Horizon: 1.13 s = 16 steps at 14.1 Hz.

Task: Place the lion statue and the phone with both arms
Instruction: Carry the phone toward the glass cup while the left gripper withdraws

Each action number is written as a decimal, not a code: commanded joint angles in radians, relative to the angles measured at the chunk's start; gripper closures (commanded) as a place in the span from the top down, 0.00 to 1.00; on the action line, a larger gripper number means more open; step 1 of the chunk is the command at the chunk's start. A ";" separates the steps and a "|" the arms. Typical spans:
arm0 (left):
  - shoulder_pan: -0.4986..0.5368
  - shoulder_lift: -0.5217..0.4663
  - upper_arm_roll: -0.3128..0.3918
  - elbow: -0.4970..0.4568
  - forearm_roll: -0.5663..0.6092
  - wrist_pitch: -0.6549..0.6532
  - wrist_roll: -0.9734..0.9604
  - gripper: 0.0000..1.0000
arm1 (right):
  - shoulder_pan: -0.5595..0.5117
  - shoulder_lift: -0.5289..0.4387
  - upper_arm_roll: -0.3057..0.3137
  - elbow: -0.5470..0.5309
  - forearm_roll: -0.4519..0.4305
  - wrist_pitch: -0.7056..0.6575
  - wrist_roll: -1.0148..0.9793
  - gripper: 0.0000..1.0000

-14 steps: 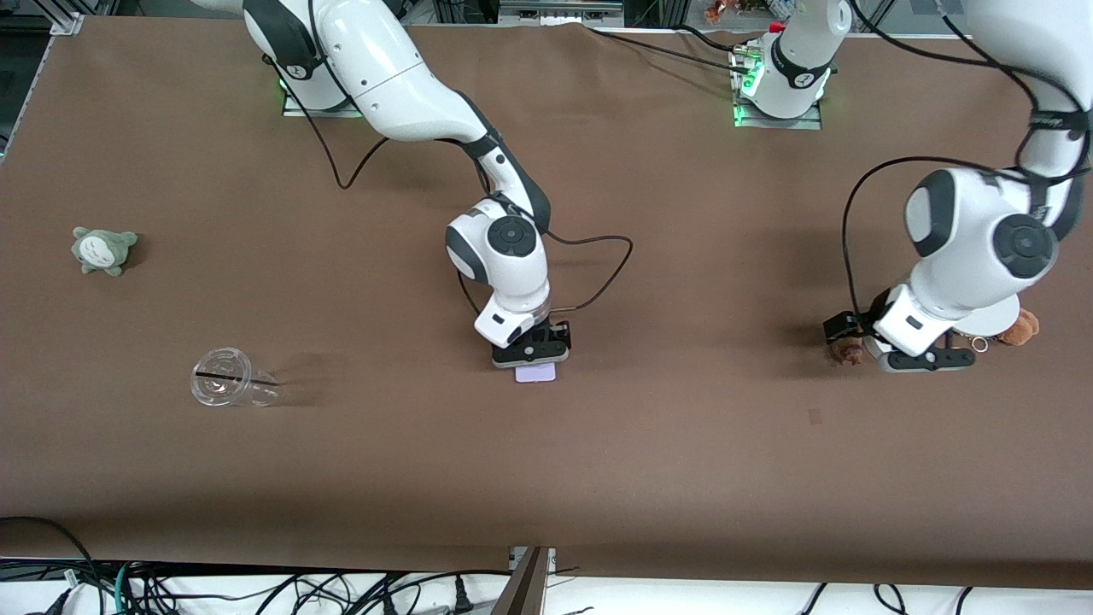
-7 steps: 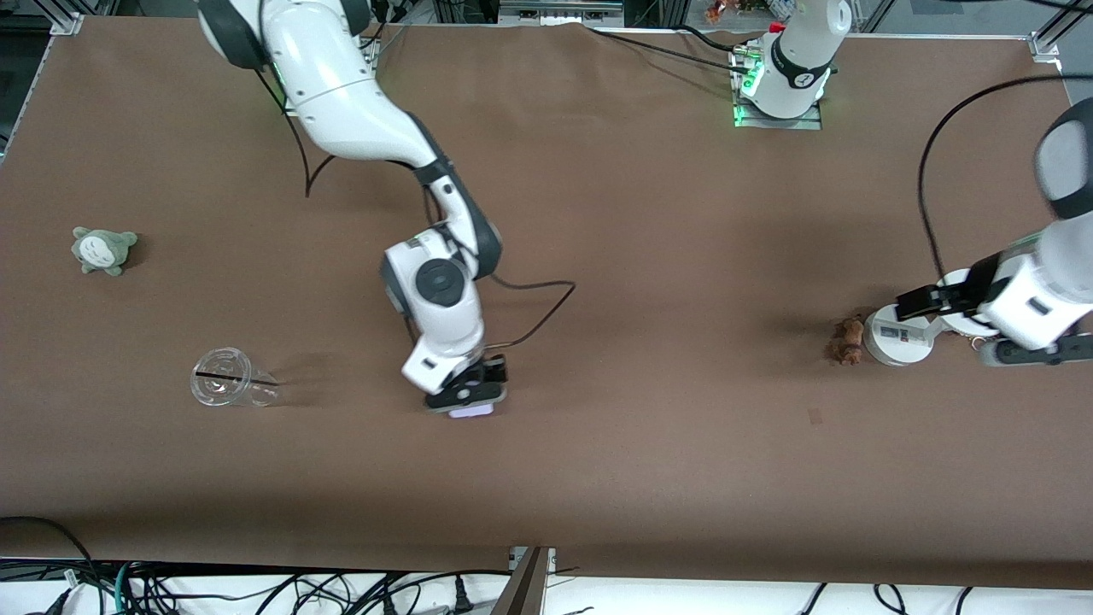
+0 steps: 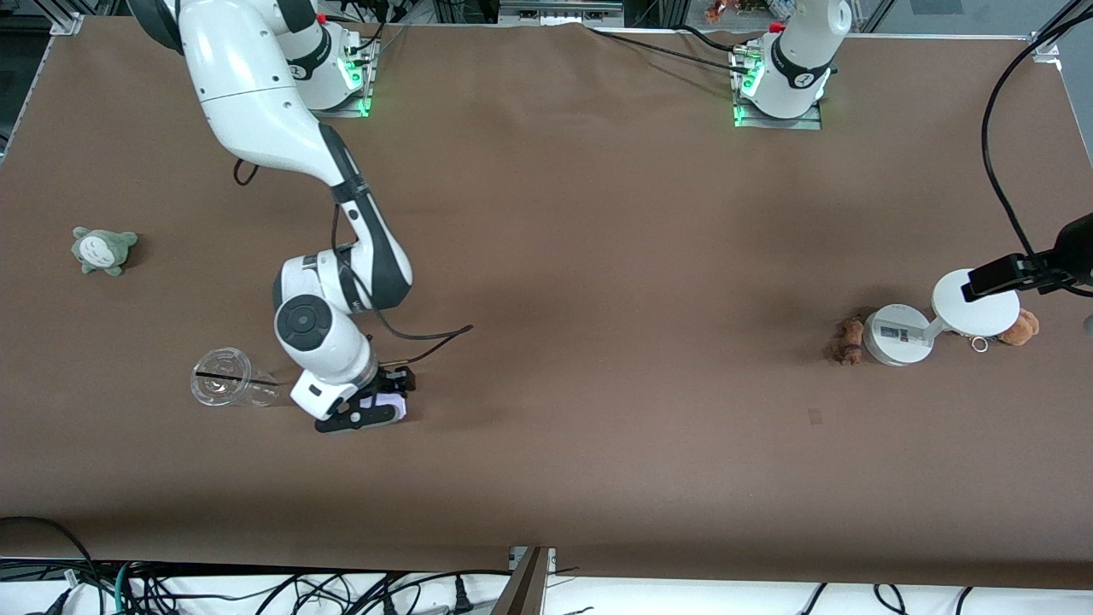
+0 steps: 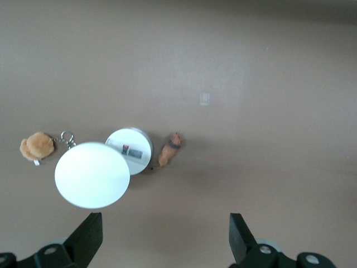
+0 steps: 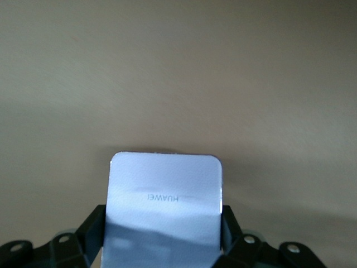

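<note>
Your right gripper [image 3: 363, 416] at lower left clasps the phone [image 5: 163, 207], seemingly just above the table [image 3: 598, 256], still unplaced, while the lion statue [image 3: 847, 340] lies at right, your left gripper [image 4: 166, 241] spread overhead.

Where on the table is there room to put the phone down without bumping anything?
The wide bare middle between the clear cup and the lion statue is free. It is crowded where lion statue, white disc device and brown plush cluster.

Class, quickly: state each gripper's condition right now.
Left gripper: open, empty, over the lion statue.
Right gripper: shut on the phone.
</note>
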State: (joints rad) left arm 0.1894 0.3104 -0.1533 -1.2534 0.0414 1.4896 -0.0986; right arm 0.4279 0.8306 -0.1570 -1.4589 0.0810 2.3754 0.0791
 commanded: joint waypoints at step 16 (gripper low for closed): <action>-0.045 -0.152 0.064 -0.173 -0.055 -0.043 -0.004 1.00 | -0.121 -0.142 0.001 -0.129 0.082 -0.082 -0.071 1.00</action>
State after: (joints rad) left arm 0.1480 0.1696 -0.0945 -1.4139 0.0005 1.4336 -0.1012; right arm 0.3168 0.7896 -0.1577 -1.5462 0.1463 2.3577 0.0215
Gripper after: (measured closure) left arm 0.000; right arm 0.000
